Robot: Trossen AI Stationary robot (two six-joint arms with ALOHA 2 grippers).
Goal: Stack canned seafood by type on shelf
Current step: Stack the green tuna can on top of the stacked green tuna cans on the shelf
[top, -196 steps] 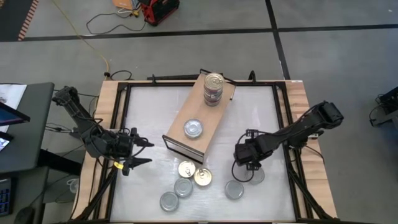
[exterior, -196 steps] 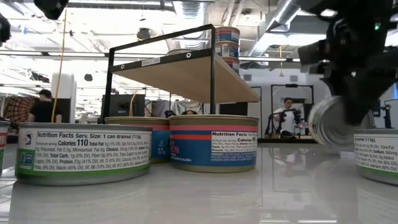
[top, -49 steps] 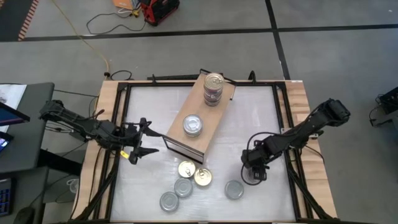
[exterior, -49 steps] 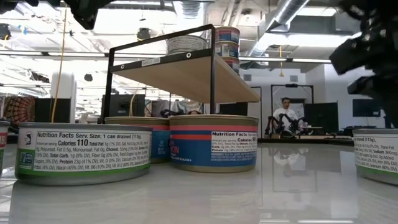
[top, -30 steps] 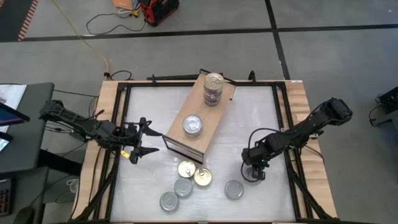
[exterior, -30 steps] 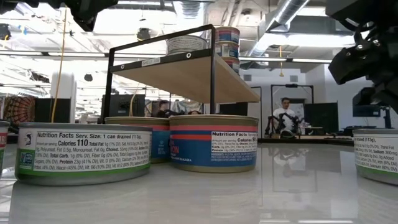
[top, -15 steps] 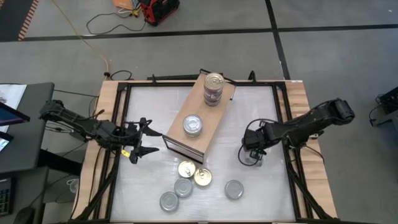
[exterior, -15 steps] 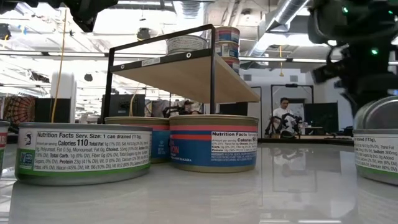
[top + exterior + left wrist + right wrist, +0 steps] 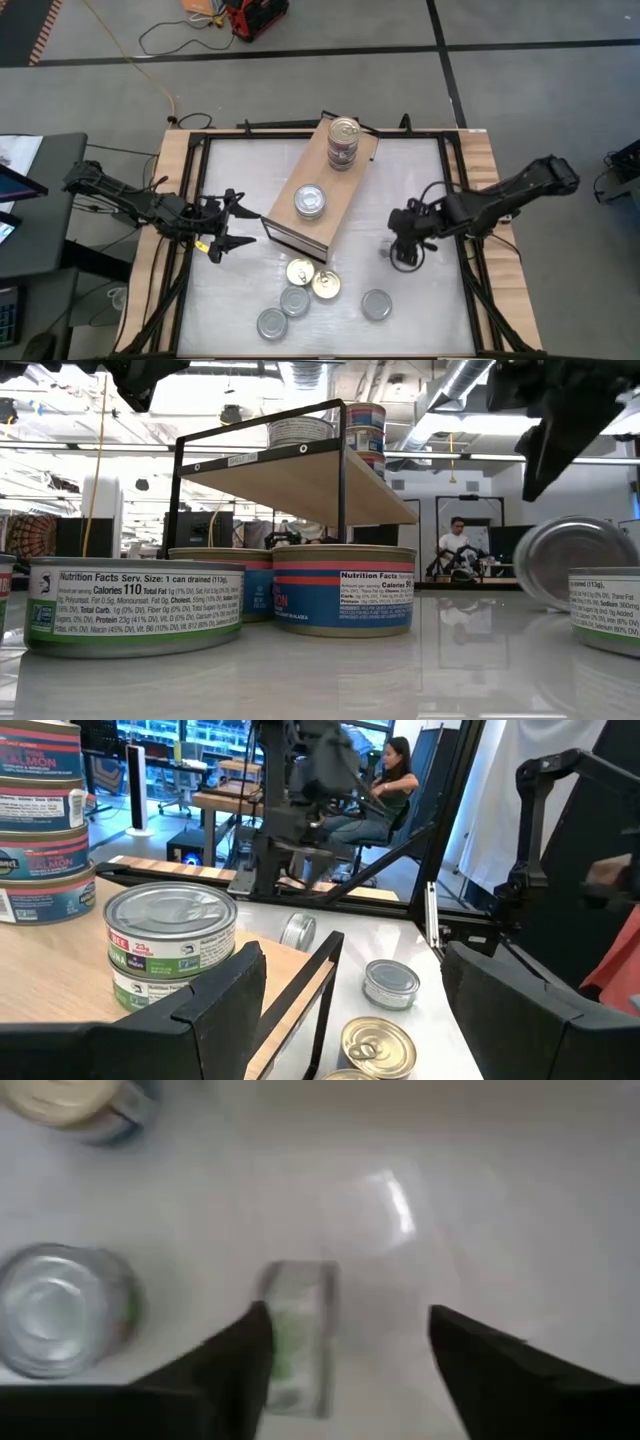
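Note:
The shelf (image 9: 340,185) stands slantwise at mid-table. A tall stack of tins (image 9: 343,143) is at its far end and a short silver-lidded stack (image 9: 311,202) at its near end. My right gripper (image 9: 402,250) hangs open to the shelf's right, pointing steeply down. Below it one silver tin (image 9: 296,1336) stands tilted on its rim (image 9: 570,560), apart from the fingers. My left gripper (image 9: 236,223) waits open and level by the shelf's left side. Loose gold-lidded (image 9: 300,271) and silver-lidded (image 9: 376,304) tins lie on the near table.
Several loose tins cluster near the front edge (image 9: 294,300), just off the shelf's near corner. A black frame (image 9: 455,170) and wooden side boards border the white table top. Bare table lies between the shelf and my right arm.
My right gripper has risen from the table with a silver tin and moved toward the far edge. It tipped less steeply downward, then opened and let the tin go. The tin now sits tilted on its rim below the fingers. My left arm has moved a little toward the far edge.

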